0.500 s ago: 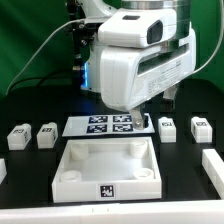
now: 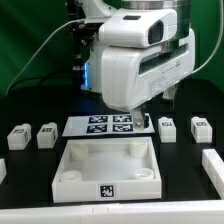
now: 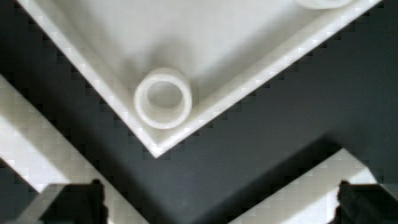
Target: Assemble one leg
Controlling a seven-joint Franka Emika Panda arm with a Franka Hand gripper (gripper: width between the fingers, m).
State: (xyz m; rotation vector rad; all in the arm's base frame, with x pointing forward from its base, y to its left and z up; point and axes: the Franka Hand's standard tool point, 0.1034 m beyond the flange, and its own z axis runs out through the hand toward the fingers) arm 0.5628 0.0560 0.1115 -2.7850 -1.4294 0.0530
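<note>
Gripper (image 3: 222, 205) spread wide, empty, over white panel (image 3: 231, 60) corner; leg (image 2: 168, 127) loose on tabletop (image 2: 30, 190).

White legs (image 2: 47, 134) bear black-and-white tags (image 2: 167, 125); the panel (image 2: 68, 168) is white, the table (image 2: 28, 192) black.

4 legs are counted, all tagged: leg (image 2: 18, 136) and leg (image 2: 47, 133) at the exterior view's left, leg (image 2: 168, 126) and leg (image 2: 200, 129) at the exterior view's right. 1 white panel (image 2: 75, 187) is logged, w/ 1 tag (image 2: 104, 190) on its front wall. 1 marker board (image 2: 74, 127) is seen, 4 tags on it. 3 more white pieces are noted, all cut off at the frame edges: white piece (image 2: 3, 170), white piece, white piece (image 2: 212, 163). In the wrist view 2 sockets are picked out: socket (image 3: 162, 100) whole, socket (image 3: 329, 3) cut off.
</note>
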